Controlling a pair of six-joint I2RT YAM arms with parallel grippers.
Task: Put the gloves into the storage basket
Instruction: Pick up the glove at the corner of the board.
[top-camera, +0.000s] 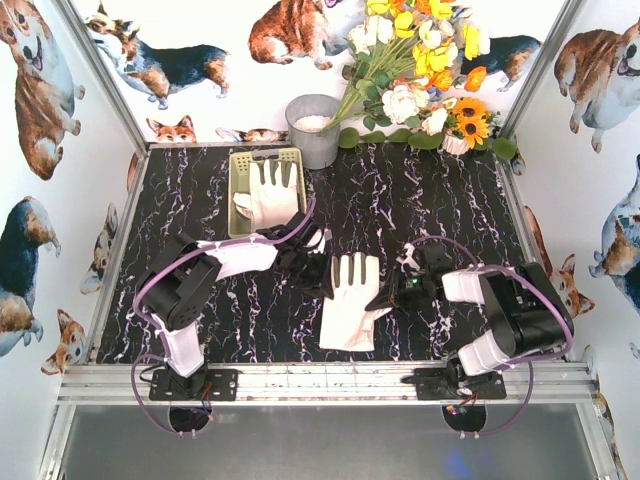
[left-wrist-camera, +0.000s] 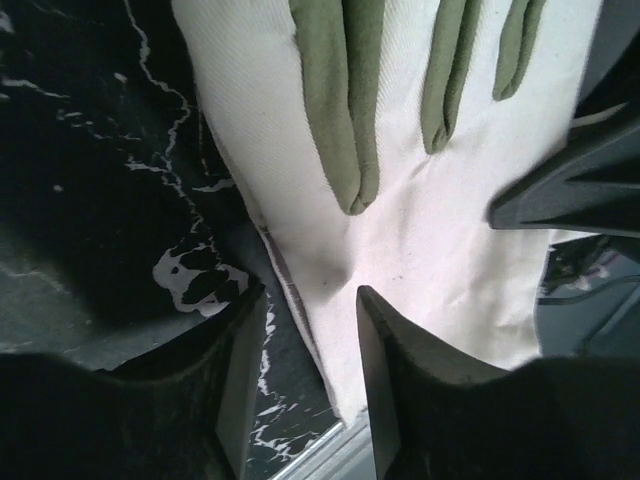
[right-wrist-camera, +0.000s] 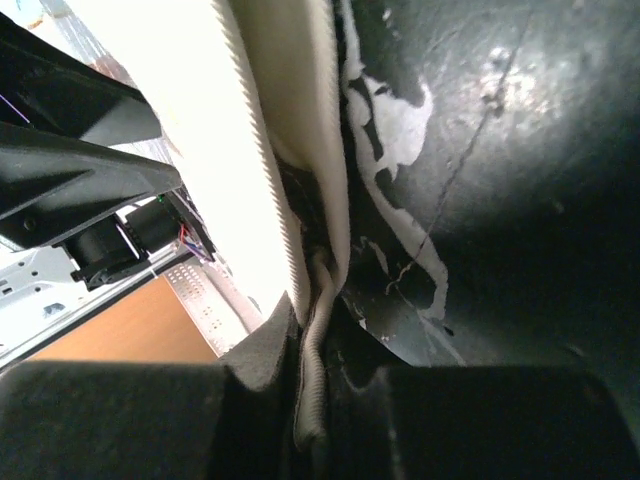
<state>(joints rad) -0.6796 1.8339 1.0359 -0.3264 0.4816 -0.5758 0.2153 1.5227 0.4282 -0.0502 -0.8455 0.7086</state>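
While right claw (right-wrist-camera: 312, 340) pinches floppy cream glove (top-camera: 352, 300) hem | left claw (left-wrist-camera: 308, 300) part-open astride its twill edge

No text, label, brand, number or sign can be read in any of the views.
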